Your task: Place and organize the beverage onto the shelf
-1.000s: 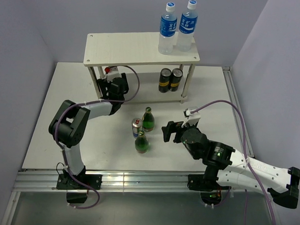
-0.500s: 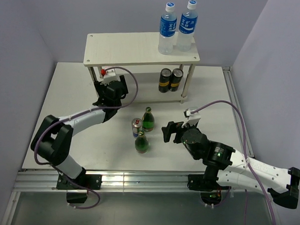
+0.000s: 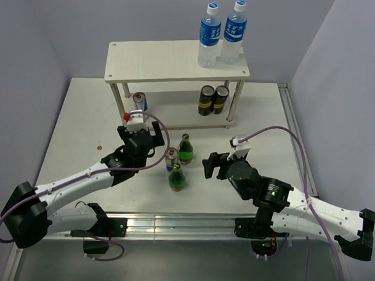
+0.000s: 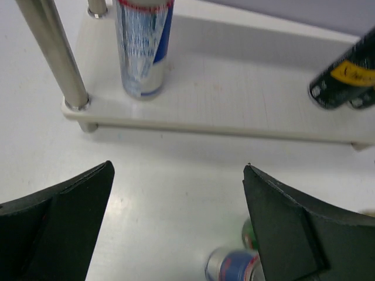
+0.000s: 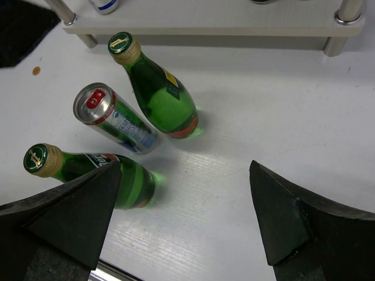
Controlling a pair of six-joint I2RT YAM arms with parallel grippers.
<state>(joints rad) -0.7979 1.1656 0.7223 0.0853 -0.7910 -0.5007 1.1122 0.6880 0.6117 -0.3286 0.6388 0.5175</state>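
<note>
The shelf (image 3: 178, 63) stands at the back, and its lower board also shows in the left wrist view (image 4: 234, 88). A blue-and-silver can (image 3: 139, 102) stands on the lower board at the left (image 4: 143, 47). Two black cans (image 3: 213, 99) stand there at the right (image 4: 345, 82). Two water bottles (image 3: 209, 36) stand on the top board. My left gripper (image 3: 140, 137) is open and empty in front of the shelf (image 4: 176, 222). My right gripper (image 3: 212, 163) is open and empty (image 5: 184, 216), just right of two green bottles (image 5: 155, 91) (image 5: 88, 172) and a can (image 5: 114, 120) on the table.
The table can (image 3: 171, 157) and green bottles (image 3: 185, 149) (image 3: 177, 177) stand close together between the two grippers. A silver shelf leg (image 4: 55, 55) stands left of the placed can. Walls close in the table at the back and both sides.
My left arm has drawn back from the shelf toward the near side, leaving the blue-and-silver can standing on the lower board. The right arm has not moved.
</note>
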